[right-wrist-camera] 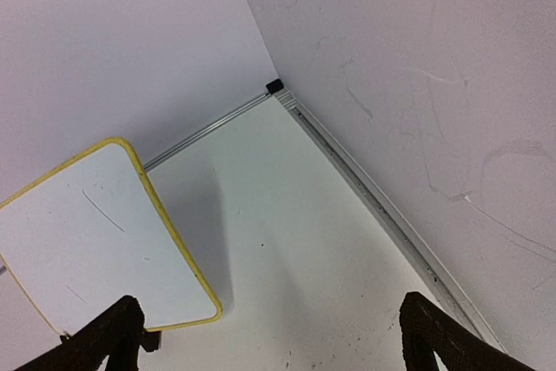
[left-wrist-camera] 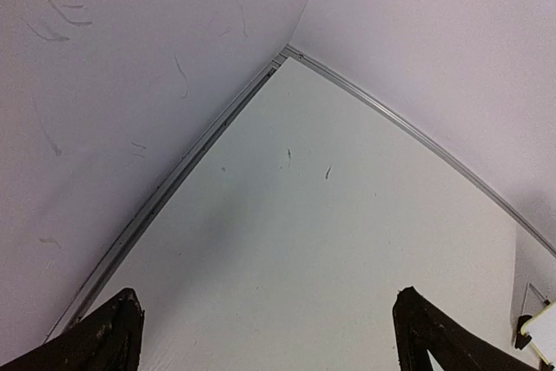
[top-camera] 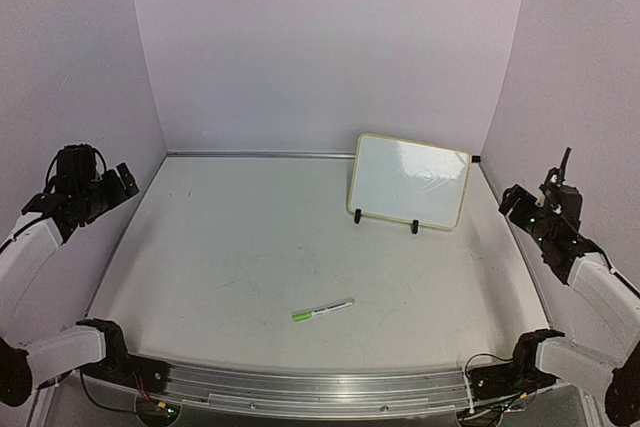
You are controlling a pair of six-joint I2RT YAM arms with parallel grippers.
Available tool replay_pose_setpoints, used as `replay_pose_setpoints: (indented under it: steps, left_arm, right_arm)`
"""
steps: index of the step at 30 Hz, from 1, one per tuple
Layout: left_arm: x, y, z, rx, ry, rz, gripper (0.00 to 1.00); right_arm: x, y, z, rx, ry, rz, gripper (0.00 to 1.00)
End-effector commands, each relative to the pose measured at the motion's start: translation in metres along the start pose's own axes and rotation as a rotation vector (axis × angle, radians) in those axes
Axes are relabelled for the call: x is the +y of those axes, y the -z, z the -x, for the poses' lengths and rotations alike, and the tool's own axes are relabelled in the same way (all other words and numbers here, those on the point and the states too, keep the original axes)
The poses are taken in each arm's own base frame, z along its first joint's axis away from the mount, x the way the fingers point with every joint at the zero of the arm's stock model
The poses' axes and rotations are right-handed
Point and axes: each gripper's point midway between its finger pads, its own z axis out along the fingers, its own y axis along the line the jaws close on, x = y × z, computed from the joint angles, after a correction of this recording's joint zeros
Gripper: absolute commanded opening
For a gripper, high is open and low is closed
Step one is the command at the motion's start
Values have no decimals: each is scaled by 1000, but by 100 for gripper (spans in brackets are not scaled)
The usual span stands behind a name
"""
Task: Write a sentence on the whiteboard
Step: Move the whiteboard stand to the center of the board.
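Left jaws: spread, empty. Right jaws: spread, empty. Green marker (top-camera: 323, 310): flat on bench (top-camera: 220, 247), near front, ungripped. Whiteboard (top-camera: 408, 182): standing, far right, no writing legible. Task judged unstarted; pickup and writing all remaining.

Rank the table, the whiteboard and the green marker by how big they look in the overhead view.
Largest to smallest:
1. table, by far
2. whiteboard
3. green marker, a thin sliver, smallest even though it lies nearer the camera than the board
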Motion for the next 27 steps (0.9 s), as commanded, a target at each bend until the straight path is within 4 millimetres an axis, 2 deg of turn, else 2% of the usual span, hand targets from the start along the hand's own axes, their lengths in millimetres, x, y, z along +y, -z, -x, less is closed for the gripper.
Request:
replay_pose_setpoints:
  steps: [1,5,6,10,14,18,22,27]
  left_arm:
    - [-20,14,33,42,-83,-13,99]
    - [-36,17,48,114,-210,-32,99]
    - [-41,18,49,118,-241,-60,99]
    - [-56,14,45,77,-304,-161,99]
    - [-54,5,28,87,-330,-188,99]
    - [-49,4,20,106,-346,-178,99]
    - [-58,8,14,115,-344,-243,99]
    - [-58,9,14,117,-342,-244,99]
  right_arm:
    - [33,-7,-7,130,76,143,98]
    - [53,-14,-20,213,101,195,98]
    - [55,-16,-27,238,119,181,97]
    - [88,-18,-49,291,216,146,97]
    - [121,-22,-73,357,265,131,92]
    - [142,-35,-112,434,327,102,89]
    - [158,-51,-141,490,351,88,81]
    - [167,-74,-172,542,352,79,70]
